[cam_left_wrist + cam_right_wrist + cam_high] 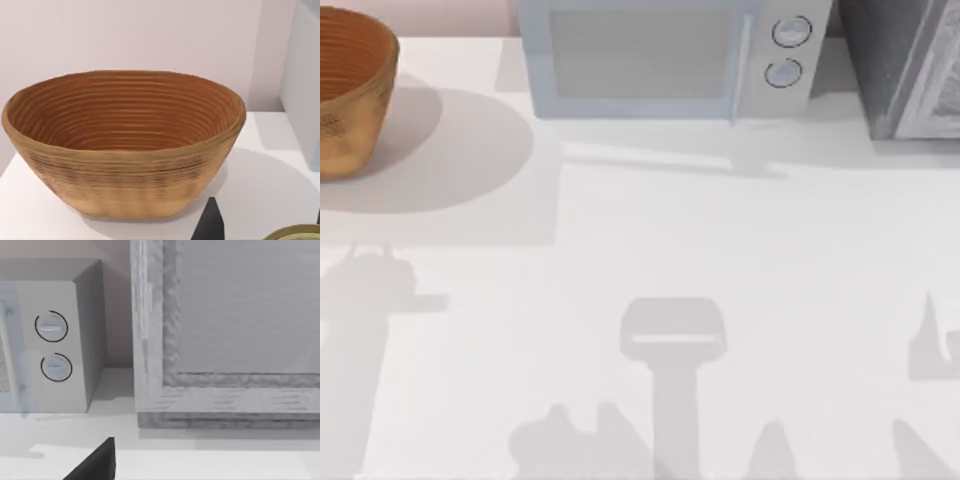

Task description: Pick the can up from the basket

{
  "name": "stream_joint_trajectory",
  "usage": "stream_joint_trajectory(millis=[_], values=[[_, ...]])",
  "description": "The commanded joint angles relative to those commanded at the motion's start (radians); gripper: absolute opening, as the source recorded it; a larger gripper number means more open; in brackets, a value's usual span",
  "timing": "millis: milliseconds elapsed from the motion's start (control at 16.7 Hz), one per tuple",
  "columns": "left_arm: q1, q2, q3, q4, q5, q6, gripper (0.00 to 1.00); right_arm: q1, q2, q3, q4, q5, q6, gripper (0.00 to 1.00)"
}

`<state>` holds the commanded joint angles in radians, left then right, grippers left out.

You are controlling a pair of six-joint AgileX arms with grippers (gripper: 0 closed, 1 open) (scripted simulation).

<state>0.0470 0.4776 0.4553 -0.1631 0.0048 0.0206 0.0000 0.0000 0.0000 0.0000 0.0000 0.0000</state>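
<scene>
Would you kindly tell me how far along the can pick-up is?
Apparently done: the round golden-brown wooden basket shows no can in its visible ribbed inside. In hand: a dull yellow round can end sits at the left gripper, perhaps already lifted out; the grip itself is hidden. Left: confirming the hold. The right gripper idles near the white microwave.

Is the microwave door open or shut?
Shut. In the top view the microwave door sits flush with the front, beside its two knobs, with no gap showing.

Basket (350,95) far left; microwave (670,60) beside, apart.
</scene>
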Motion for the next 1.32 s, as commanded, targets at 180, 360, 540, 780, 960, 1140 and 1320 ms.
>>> stream_joint_trajectory(millis=[180, 360, 540, 780, 960, 1140, 1320], values=[[-0.024, -0.252, -0.234, 0.085, -0.006, -0.012, 0.00, 0.000, 0.000, 0.000, 0.000, 0.000, 0.000, 1.00], [-0.040, -0.412, -0.390, 0.140, -0.006, -0.018, 0.00, 0.000, 0.000, 0.000, 0.000, 0.000, 0.000, 1.00], [-0.047, -0.478, -0.455, 0.163, -0.005, -0.021, 0.00, 0.000, 0.000, 0.000, 0.000, 0.000, 0.000, 1.00], [-0.047, -0.478, -0.455, 0.163, -0.005, -0.021, 0.00, 0.000, 0.000, 0.000, 0.000, 0.000, 0.000, 1.00], [-0.044, -0.473, -0.455, 0.161, -0.005, -0.019, 0.00, 0.000, 0.000, 0.000, 0.000, 0.000, 0.000, 1.00], [-0.049, -0.402, -0.416, 0.220, 0.035, -0.018, 0.00, 0.000, 0.000, 0.000, 0.000, 0.000, 0.000, 1.00], [-0.055, -0.269, -0.347, 0.318, 0.110, -0.014, 0.00, 0.000, 0.000, 0.000, 0.000, 0.000, 0.000, 1.00]])
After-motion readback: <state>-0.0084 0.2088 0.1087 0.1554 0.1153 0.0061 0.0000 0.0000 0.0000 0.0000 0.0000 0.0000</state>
